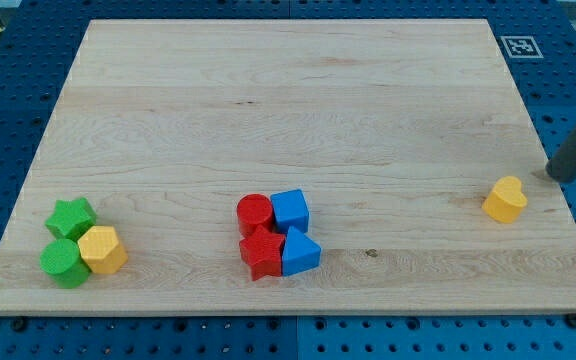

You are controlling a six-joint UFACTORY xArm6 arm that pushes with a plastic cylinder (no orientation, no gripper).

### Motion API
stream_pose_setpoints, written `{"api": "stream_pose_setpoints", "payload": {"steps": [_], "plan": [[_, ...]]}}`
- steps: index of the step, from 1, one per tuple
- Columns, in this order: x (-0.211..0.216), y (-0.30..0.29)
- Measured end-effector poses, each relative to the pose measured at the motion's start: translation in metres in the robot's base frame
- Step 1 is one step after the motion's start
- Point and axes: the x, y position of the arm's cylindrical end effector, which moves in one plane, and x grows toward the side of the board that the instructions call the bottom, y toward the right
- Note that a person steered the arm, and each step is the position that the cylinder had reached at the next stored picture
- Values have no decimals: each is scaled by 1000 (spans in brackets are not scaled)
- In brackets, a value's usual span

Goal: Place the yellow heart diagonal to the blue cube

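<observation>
Wooden worktop (288, 100) sits on a blue perforated base (8, 90). A square marker tag (519, 46) is at the far right corner of the worktop.

Rod and tip: the dark rod enters from the right edge of the view and slants down toward the left. Its tip (552, 176) rests at the right edge of the worktop, just right of and slightly farther back than the yellow heart (506, 199). A small gap shows between tip and heart; they do not appear to touch. The arm carries no claw, only this rod, so there is no open or closed state to record.

Yellow heart: right side of the worktop, in its nearer half, alone, well apart from every other block.

Centre cluster, near edge: blue cube (290, 210) at the far right of the group, red cylinder (254, 213) touching it on the left. Directly nearer, a red star-like block (262, 253) sits beside a blue triangular block (301, 252). All four are packed together.

Left cluster, near corner: green star-like block (72, 217) farthest back, green cylinder (62, 260) nearer, yellow hexagonal block (102, 249) on their right, all touching.

The yellow heart lies far right of the blue cube, at about the same depth.
</observation>
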Motion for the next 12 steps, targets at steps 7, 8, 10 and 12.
{"api": "stream_pose_setpoints", "payload": {"steps": [7, 8, 10, 12], "plan": [[38, -69], [38, -93], [27, -127], [12, -127]]}}
